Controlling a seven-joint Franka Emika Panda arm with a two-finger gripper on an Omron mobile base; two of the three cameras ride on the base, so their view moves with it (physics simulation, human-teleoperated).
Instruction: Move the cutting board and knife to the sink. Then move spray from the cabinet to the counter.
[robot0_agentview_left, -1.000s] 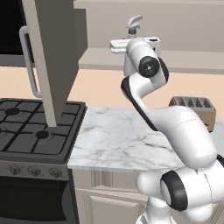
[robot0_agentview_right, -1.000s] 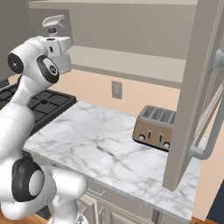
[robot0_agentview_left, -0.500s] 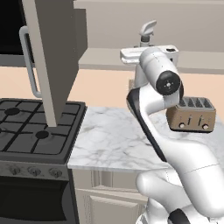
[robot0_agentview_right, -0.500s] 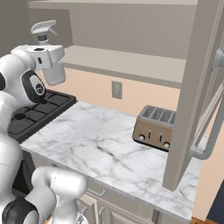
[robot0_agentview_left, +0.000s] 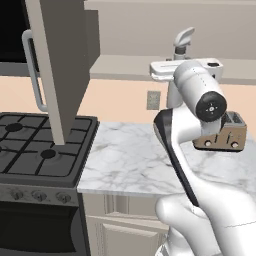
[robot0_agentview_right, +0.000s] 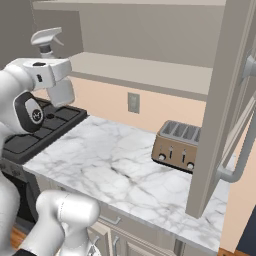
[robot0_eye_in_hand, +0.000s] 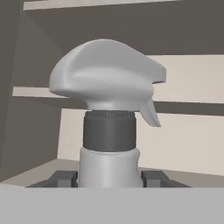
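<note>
Veined white marble tabletop (robot0_agentview_right: 115, 170) lay bare below; the hand (robot0_eye_in_hand: 109, 177) gripped the slim grey spray bottle (robot0_eye_in_hand: 107, 109), lifted from the taupe cabinet's beige shelf (robot0_agentview_right: 145, 70), lowering remained.

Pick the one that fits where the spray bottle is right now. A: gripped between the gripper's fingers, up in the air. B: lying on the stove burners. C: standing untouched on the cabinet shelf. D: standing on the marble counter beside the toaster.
A: the spray sits upright between the gripper fingers, raised above the counter near the cabinet shelf.
</note>
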